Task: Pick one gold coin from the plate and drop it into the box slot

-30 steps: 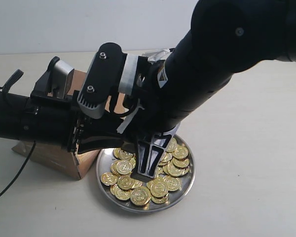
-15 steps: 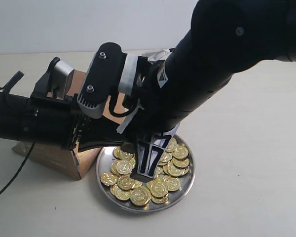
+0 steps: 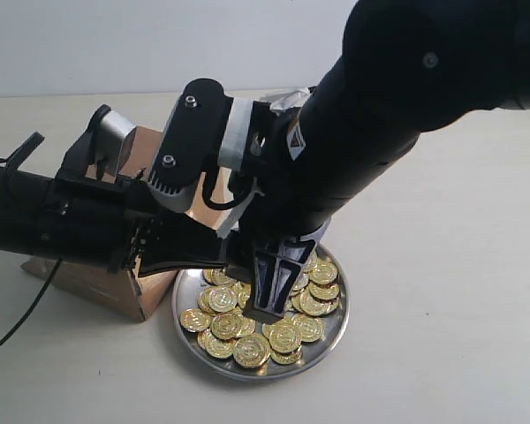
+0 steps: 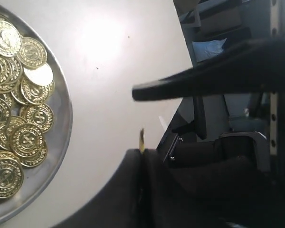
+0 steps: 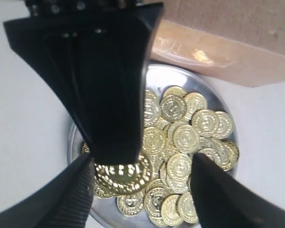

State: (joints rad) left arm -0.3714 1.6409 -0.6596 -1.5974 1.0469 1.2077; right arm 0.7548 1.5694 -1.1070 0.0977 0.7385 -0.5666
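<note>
The left pincer [image 5: 115,159] is shut on one gold coin [image 5: 121,173], gripping it at the very tip of its closed fingers. In the right wrist view the coin's flat face is turned toward the camera and it hangs above the heap of coins [image 3: 287,336]. It looks larger than those lying below it. In the left wrist view the same coin shows only as a thin gold sliver, edge-on. The exterior view hides it behind the right arm.

The left arm lies roughly level. Its long axis runs from the left across the top of the box [image 3: 106,284] toward the plate [image 3: 329,343]. The right pincer [image 5: 145,190] points steeply down at the plate with its jaws spread wide, one on either side of the held coin and not touching it.

The plate sits on the pale desk [image 3: 442,291], just beside the box's near corner, and is filled with overlapping coins. The box stands to the plate's left, its long side slanting away toward the left edge. Its slot cannot be made out under the arm.
</note>
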